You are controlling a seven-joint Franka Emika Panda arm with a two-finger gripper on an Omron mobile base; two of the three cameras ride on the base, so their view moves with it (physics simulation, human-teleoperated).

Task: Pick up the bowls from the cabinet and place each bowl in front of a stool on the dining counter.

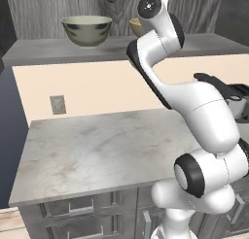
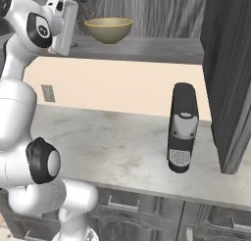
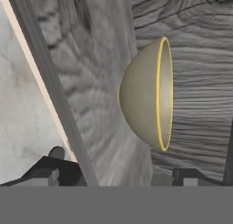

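A: The fingers (image 3: 189,176) stood wide, gripping nothing?
B: Yes. The tan bowl (image 3: 148,93) sat on the cabinet shelf (image 2: 147,48) straight ahead of them, apart, rim turned sideways to the hand.

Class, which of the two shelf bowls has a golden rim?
The plain tan-olive bowl, facing the open claw; the other bowl is grey-white and patterned.

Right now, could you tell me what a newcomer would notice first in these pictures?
The white robot arm rising in front of the marble-topped drawer counter. Above, two bowls stand apart on the grey cabinet shelf: a grey-white patterned bowl and a tan-olive gold-rimmed bowl. The open gripper faces the tan one.
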